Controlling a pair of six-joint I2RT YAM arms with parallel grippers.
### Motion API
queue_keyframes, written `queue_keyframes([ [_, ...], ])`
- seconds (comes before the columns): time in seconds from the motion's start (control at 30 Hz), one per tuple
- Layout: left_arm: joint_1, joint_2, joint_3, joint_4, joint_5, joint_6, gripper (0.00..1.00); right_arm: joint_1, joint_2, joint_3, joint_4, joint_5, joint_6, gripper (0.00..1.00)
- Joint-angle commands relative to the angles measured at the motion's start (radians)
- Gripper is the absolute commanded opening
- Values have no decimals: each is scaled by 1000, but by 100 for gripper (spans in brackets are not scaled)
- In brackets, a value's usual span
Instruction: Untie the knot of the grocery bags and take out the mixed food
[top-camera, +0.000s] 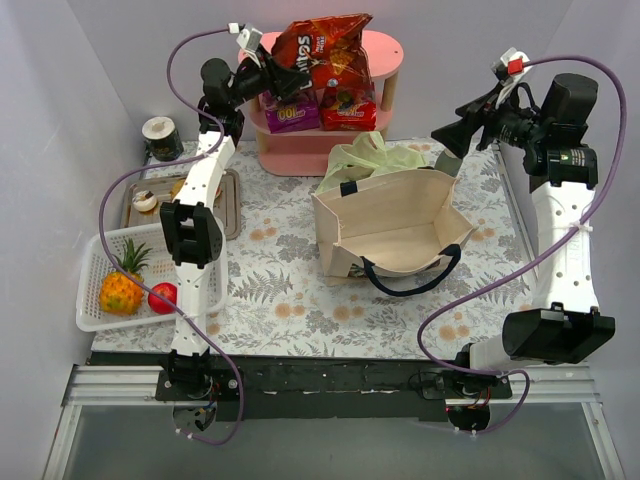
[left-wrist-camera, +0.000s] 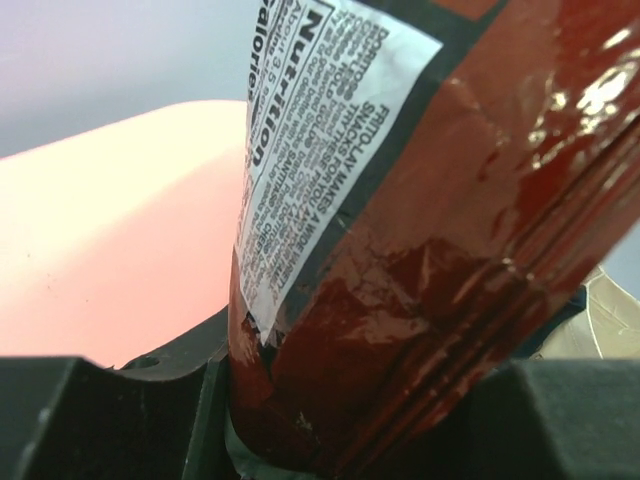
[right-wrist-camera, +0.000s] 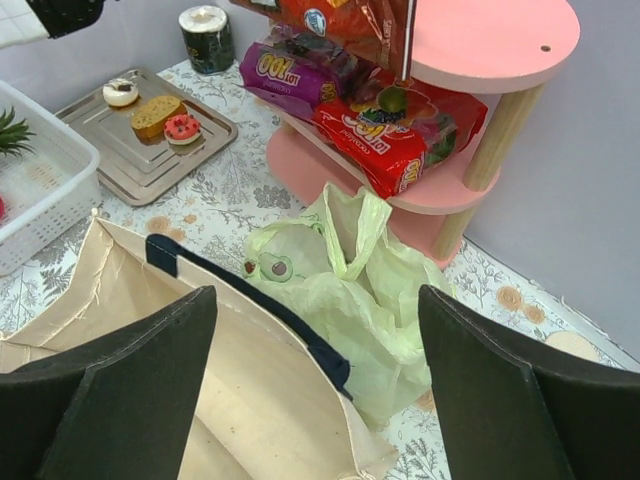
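My left gripper is shut on the bottom edge of a large red snack packet held over the top of the pink shelf; the packet fills the left wrist view. My right gripper is open and empty, hovering above the pale yellow-green plastic bag and the open beige tote. The plastic bag lies slack and open with its handle loops loose. A purple packet and a red packet lie on the lower shelf. A pineapple and red fruit sit in the white basket.
A metal tray with small pastries lies at the back left, with a dark can behind it. The tote's navy handle droops toward the near side. Pale walls close in on both sides.
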Motion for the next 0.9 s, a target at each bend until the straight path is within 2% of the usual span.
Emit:
queue_keyframes([
  [0.0, 10, -7, 73, 73, -152, 52, 13, 5, -19, 35, -42, 33, -33, 88],
  [0.07, 13, 0, 94, 82, -201, 72, 15, 9, -15, 39, -46, 38, -36, 88],
  [0.1, 13, 0, 94, 88, -212, 77, 19, 12, -9, 47, -48, 39, -38, 88],
  [0.3, 22, 4, 97, 130, -226, 106, 18, 38, 19, 85, -85, 71, -70, 89],
  [0.37, 23, 12, 99, 150, -227, 115, 15, 58, 31, 110, -106, 97, -88, 89],
  [0.63, 28, 21, 76, 213, -142, 59, 12, 92, 34, 153, -194, 197, -188, 91],
  [0.8, 25, 36, 84, 225, -152, 75, 13, 127, 22, 139, -200, 237, -210, 91],
  [0.87, 25, 42, 94, 225, -168, 89, 18, 130, 25, 147, -213, 242, -223, 91],
])
